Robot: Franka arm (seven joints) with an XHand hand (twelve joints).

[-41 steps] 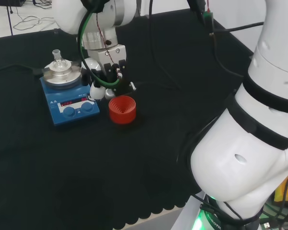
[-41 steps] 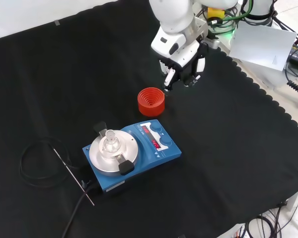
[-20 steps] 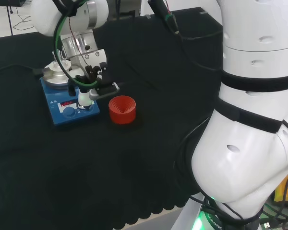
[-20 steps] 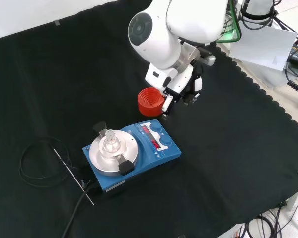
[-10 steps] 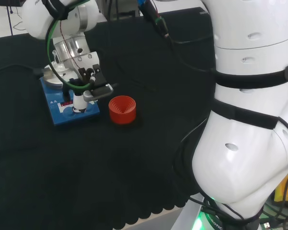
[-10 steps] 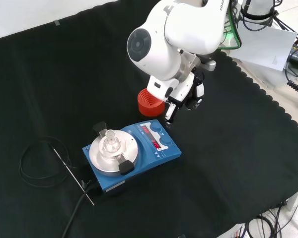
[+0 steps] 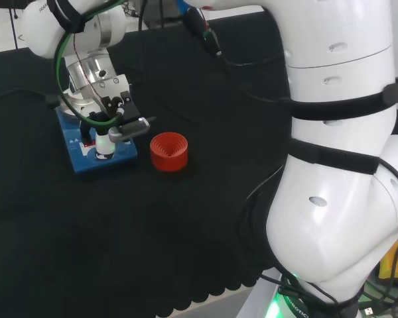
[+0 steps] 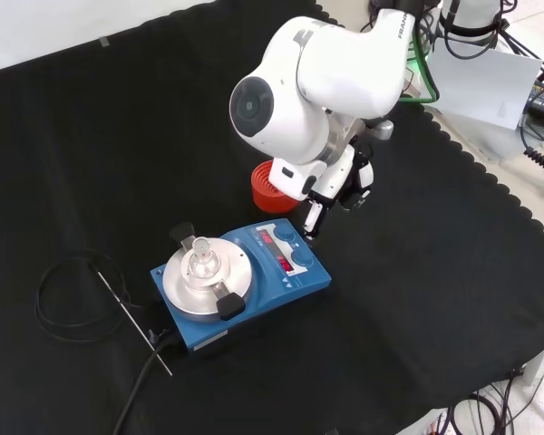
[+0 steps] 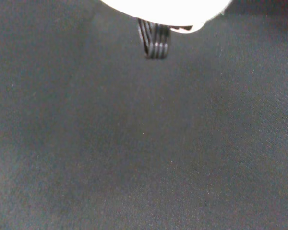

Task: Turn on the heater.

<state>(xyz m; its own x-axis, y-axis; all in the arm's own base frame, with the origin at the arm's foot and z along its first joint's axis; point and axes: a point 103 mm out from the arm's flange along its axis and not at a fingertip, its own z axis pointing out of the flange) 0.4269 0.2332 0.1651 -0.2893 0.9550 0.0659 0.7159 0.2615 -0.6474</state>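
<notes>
- The heater (image 8: pixel 254 281), a blue box with a round metal plate on top, sat on the black cloth (image 8: pixel 435 272) at about 7 o'clock from the middle of the front view, and at about 10 o'clock in the head view.
- A small clear glass flask (image 8: pixel 200 258) stood upright on the plate, and a black cable (image 8: pixel 68 299) ran off the heater's rear toward 7 o'clock in the front view.
- The red ribbed ring (image 7: pixel 168 151) stood just beside the heater, at its 3 o'clock in the head view, with nothing on it.
- The hand (image 7: pixel 106 136) was over the heater's control panel (image 8: pixel 286 252); in the head view one white fingertip (image 7: pixel 104 151) pointed down at a knob and seemed to touch it or hang just above it, which I could not settle.
- The finger reaching down was straight, and a dark one stuck out sideways toward 3 o'clock in the head view; nothing was grasped, and the other fingers were hidden behind the arm.
- By my judgement the approach was done and the press or turn of the control was what remained; red digits showed on the panel, but I could not tell from them whether heating was on.
- The heater's long axis ran from plate to panel, roughly 8 o'clock to 2 o'clock in the front view, with the panel end toward the hand.
</notes>
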